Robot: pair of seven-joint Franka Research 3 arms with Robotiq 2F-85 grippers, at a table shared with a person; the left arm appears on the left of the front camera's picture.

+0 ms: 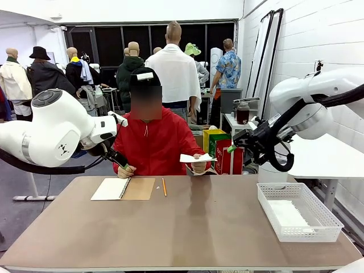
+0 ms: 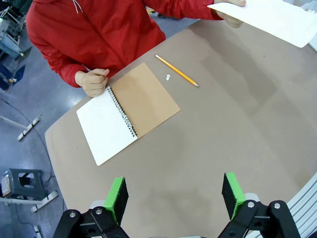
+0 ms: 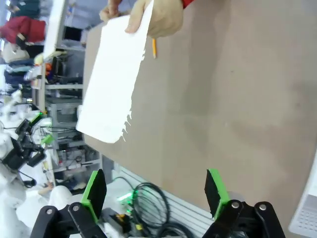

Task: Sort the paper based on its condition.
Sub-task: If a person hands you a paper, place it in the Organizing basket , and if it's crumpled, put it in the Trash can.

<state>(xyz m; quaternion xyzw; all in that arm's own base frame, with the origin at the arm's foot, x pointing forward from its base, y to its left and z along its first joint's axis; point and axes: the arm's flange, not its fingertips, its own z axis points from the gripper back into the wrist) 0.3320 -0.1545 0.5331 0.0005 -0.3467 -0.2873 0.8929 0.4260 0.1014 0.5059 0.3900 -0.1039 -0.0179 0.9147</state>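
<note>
On the left, the left gripper hangs above the brown tabletop, its green-padded jaws spread wide with nothing between them. Below it lies an open spiral-bound notebook with a brown card cover. The person's closed hand rests at its edge, and a yellow pencil lies just beside it.

Toward the middle, the person's other hand holds a thin white sheet of paper up off the table, offered toward the right arm. In the right wrist view its free edge looks jagged, perhaps torn.

The right gripper faces the sheet, near but apart, with its jaws wide open and empty. At far right stands a white mesh basket, seemingly with paper already inside.

The step in hand appears to be the handover. Next, the right gripper should advance until the sheet's free edge sits between the pads. It should then close gently, since thin paper buckles easily.
</note>
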